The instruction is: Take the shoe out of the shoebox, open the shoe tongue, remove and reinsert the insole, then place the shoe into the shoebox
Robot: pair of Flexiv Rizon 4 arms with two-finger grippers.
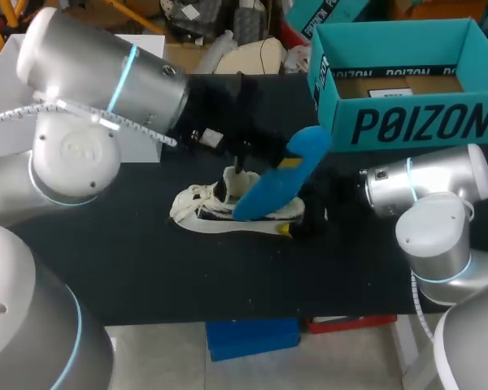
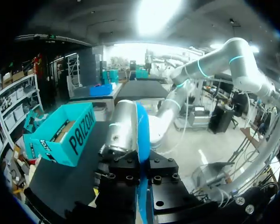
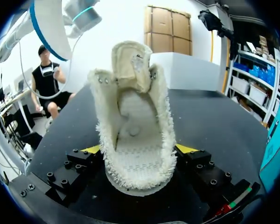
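- The left arm point(image 1: 106, 73) comes in from the near left corner and reaches across to the middle of the black table point(image 1: 130, 268), with its wrist above the shoe.
- The left gripper point(image 2: 143, 175) is clamped on the blue insole point(image 1: 281, 180). In the left wrist view the insole stands edge-on between the two black finger blocks, which press on it from both sides.
- The right arm point(image 1: 427, 187) comes in low from the right, with its wrist lying level just above the table and pointing towards the middle.
- The right gripper point(image 3: 137, 149) is closed on the heel end of the shoe point(image 3: 133, 116), with one yellow tip against each side of it.
- The cream shoe rests sole-down on the middle of the table. Its long axis runs left to right in the head view, with the heel in the right gripper and the laced toe end pointing to the left.
- In the right wrist view the shoe points straight away from the gripper. Its mouth is wide open and the tongue stands up at the far end.
- The insole slants, with its lower end over the shoe's opening and its upper end raised towards the shoebox point(image 1: 407, 122). I cannot tell whether the lower end touches the shoe.
- The teal shoebox stands open side up at the far right of the table, well apart from the shoe.
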